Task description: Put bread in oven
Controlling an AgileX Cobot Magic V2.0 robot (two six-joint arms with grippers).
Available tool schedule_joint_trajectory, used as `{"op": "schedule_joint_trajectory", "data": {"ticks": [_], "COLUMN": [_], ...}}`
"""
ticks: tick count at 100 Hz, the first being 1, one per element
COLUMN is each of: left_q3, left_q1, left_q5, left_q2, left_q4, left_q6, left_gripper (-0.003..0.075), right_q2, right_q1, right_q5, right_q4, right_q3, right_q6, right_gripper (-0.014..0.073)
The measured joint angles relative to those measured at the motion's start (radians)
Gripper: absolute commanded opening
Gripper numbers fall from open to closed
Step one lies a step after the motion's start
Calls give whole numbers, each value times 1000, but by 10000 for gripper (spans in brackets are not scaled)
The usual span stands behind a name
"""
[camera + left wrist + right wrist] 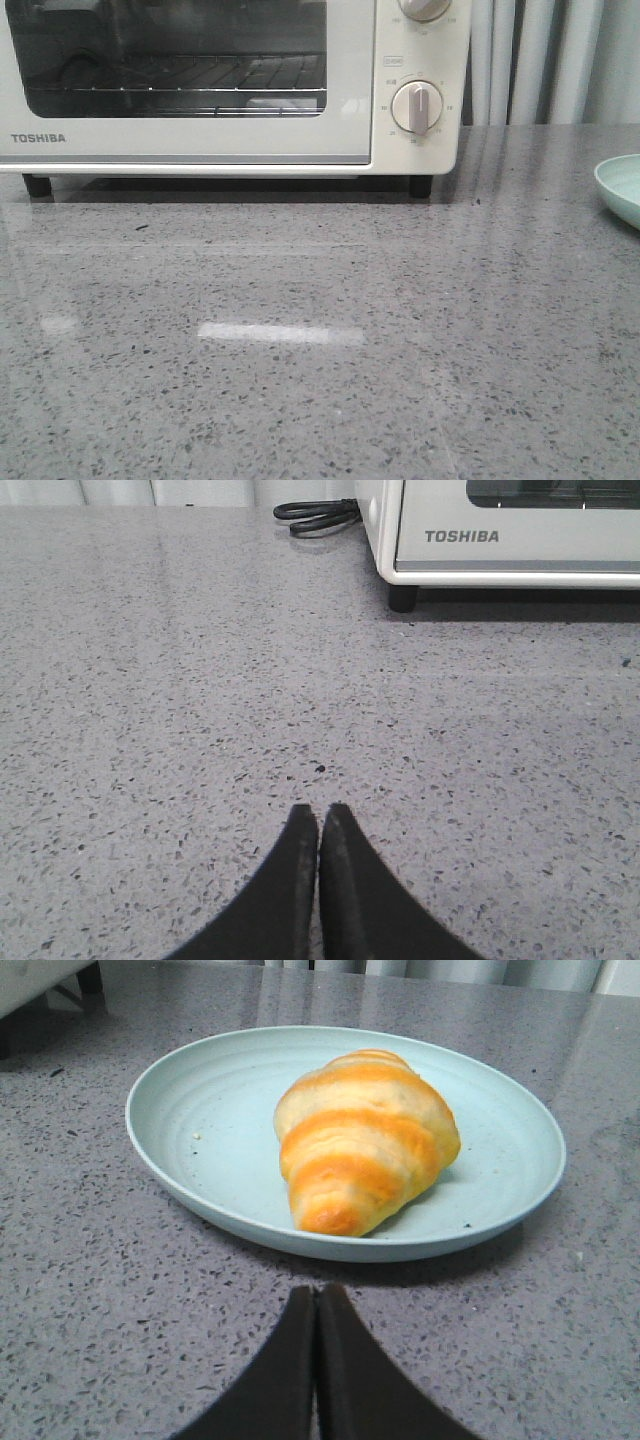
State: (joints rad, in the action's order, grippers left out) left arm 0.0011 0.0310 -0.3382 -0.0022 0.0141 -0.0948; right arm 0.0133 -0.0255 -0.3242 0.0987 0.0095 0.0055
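Grey speckled stone countertop (pixel 320 380), pale curtains behind; the TOSHIBA toaster oven (pixel 200 140) stands at the back left on black feet, glass door shut, wire rack visible through the window, timer knob (pixel 417 107) to the right of the door. A coiled black power cord (pixel 318 516) lies beside the oven's far side. At the right edge of the front view only the rim of a pale green plate (pixel 620 190) shows. In the right wrist view the croissant roll (pixel 360 1140) rests on that plate (pixel 200 1130), near its middle. The right gripper (pixel 318 1295) sits low over the counter, fingers pressed together, nothing held; the roll lies straight ahead of it, just past the plate's near rim, one tapered end pointing roughly back toward the fingers, so its long axis runs nearly along the line of approach. The left gripper (pixel 319 815) is likewise closed and empty, facing the oven's left front corner with bare counter between. Judgement: right arm is plainly nearer the bread; the left is better placed for the door, which is not yet open. Fingers must part before any grasp.
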Motion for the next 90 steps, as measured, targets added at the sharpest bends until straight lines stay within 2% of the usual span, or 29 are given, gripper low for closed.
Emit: {"op": "schedule_joint_trajectory", "data": {"ticks": [74,90], "left_q3": [-1,0], "left_q1": [0,0], "left_q5": [0,19], "left_q2": [0,0], "left_q4": [0,64], "left_q6": [0,0], "left_gripper": [-21,-21], "right_q2": [0,0], "right_q1": [0,0], "right_q5": [0,51], "right_q4": [0,0], "right_q3": [0,0], "right_q6": [0,0], "right_gripper": [-71,-71]}}
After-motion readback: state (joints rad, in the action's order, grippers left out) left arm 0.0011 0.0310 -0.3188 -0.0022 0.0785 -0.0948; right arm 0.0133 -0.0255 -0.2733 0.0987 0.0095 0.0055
